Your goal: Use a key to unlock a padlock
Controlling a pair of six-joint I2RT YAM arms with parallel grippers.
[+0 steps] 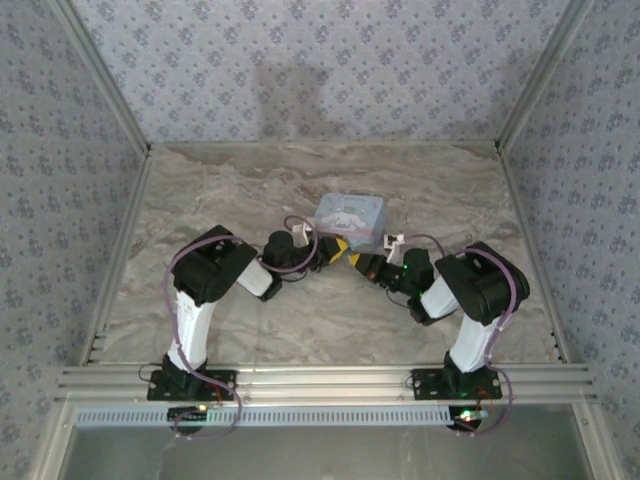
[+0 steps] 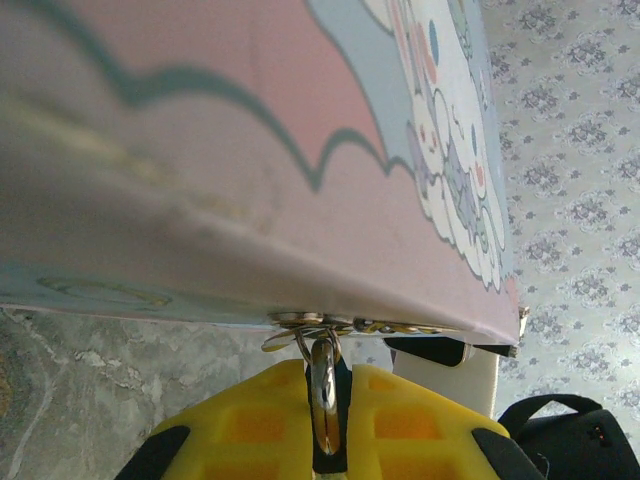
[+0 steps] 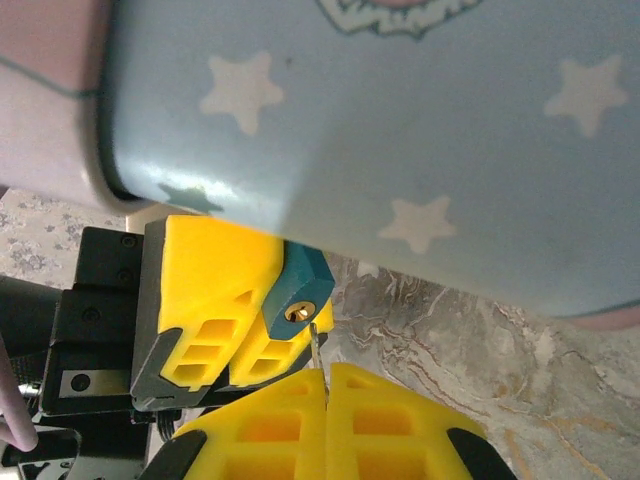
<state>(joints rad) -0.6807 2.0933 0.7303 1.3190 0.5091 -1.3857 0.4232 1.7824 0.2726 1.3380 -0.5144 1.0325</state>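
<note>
The small dark-blue padlock [image 3: 296, 288] hangs at the edge of the light-blue cartoon tin [image 3: 400, 130], its brass keyhole facing my right wrist camera. My left gripper [image 2: 327, 378] is shut on the padlock. The silver shackle [image 2: 324, 385] sticks up between the yellow fingers [image 3: 205, 290] and hooks into the tin's metal hasp [image 2: 310, 322]. My right gripper [image 3: 326, 376] is shut on the key, whose thin blade [image 3: 315, 345] points up. Its tip sits just below and right of the keyhole, outside it. From above, both grippers [image 1: 335, 250] [image 1: 357, 263] meet at the tin's near side [image 1: 350, 215].
The tin stands mid-table on the marble top [image 1: 250, 190], with patterned walls behind and on both sides. An aluminium rail [image 1: 320, 380] runs along the near edge by the arm bases. The white mount of my right wrist camera is by the tin's right corner.
</note>
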